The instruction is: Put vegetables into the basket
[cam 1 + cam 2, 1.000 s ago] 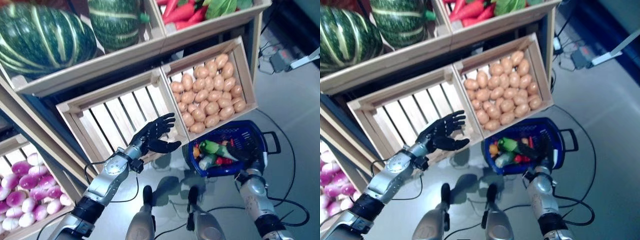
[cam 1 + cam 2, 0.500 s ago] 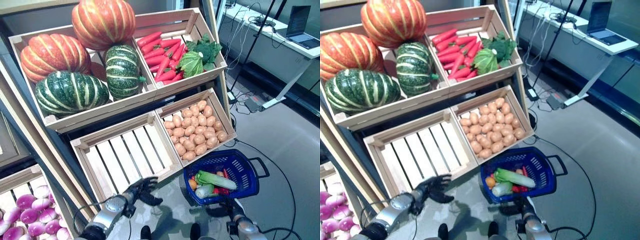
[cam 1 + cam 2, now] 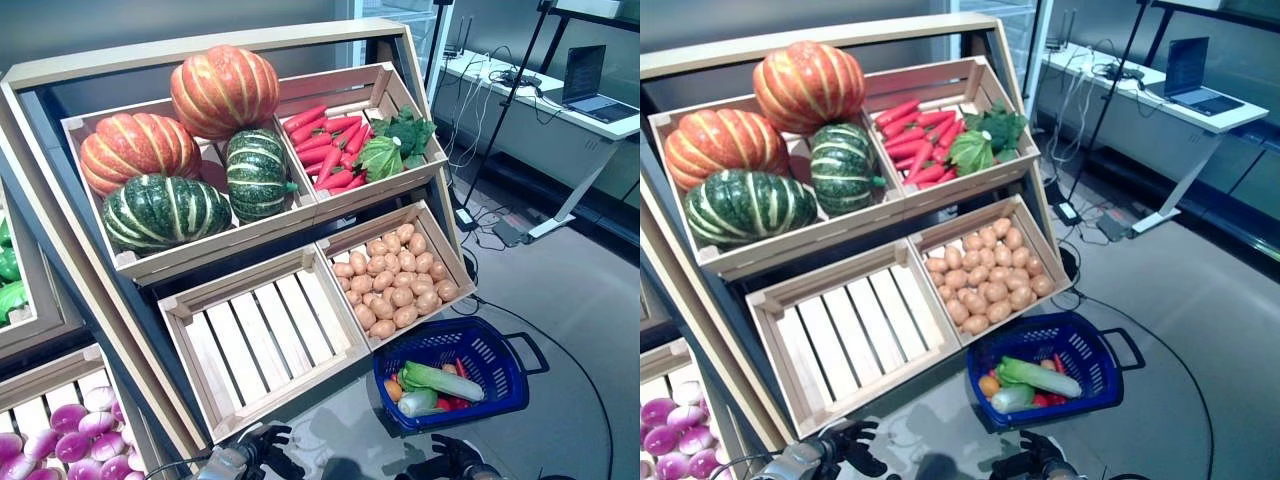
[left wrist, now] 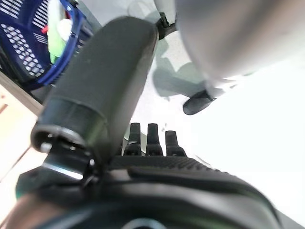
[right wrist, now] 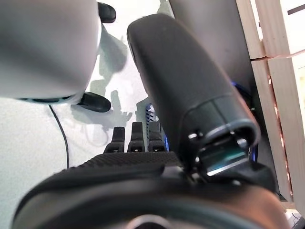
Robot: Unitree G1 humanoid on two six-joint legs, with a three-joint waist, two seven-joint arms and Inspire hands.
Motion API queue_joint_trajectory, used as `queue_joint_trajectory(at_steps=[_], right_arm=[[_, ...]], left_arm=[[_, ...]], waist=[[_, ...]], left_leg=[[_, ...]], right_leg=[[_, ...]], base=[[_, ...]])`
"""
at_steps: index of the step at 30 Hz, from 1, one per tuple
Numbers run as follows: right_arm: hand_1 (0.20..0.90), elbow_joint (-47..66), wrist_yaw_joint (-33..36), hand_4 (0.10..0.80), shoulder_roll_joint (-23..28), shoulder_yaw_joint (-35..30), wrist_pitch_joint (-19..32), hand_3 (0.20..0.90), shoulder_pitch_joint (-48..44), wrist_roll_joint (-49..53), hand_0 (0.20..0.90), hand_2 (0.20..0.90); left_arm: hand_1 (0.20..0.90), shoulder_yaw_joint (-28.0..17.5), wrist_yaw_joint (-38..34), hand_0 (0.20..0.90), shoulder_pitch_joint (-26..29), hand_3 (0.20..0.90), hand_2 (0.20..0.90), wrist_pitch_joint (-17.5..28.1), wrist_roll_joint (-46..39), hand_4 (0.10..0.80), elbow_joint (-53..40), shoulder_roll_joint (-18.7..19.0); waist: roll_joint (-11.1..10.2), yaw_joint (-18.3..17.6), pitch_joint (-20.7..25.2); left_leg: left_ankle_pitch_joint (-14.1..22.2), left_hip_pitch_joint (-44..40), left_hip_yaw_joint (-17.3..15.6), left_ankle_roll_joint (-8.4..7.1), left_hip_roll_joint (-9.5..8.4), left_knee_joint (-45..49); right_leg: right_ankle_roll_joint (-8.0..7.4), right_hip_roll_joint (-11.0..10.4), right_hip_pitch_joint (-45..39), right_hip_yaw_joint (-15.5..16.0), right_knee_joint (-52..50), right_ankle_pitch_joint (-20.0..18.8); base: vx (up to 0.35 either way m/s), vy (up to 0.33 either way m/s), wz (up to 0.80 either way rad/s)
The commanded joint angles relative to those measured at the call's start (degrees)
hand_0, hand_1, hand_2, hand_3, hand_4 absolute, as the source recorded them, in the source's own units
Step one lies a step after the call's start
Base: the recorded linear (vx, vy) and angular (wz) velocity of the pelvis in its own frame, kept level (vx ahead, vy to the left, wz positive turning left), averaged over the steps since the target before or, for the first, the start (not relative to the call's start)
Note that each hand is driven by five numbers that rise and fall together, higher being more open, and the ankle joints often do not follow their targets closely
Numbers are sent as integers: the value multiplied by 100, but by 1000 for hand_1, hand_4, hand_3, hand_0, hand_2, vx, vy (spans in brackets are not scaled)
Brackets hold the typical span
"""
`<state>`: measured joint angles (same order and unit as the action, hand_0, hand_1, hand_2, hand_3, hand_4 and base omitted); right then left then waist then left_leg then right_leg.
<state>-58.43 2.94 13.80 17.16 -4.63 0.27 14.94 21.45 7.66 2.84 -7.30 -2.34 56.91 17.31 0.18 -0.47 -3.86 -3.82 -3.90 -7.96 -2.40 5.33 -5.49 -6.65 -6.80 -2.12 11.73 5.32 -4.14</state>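
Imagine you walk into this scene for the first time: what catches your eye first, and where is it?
The big pumpkins, orange and dark green, fill the upper left crate of the sloping wooden stand, with red carrots and leafy greens in the crate beside them. Below sit a crate of potatoes and an empty slatted crate. On the floor in front, a blue basket already holds a few vegetables.

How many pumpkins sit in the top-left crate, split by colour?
Orange pumpkins: 2
Dark green pumpkins: 2
Total: 4, all in the top-left crate
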Motion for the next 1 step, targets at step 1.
queue_joint_trajectory(at_steps=[1], right_arm=[[900,-109,-176,800,63,50,103,900,-545,-140,900,900]], left_arm=[[900,-249,-105,900,579,900,900,43,147,800,253,-52]], waist=[[-95,83,-216]], left_leg=[[239,-64,156,-206,73,49]], right_leg=[[-117,-130,-371,229,-66,126]], base=[[0,0,0]])
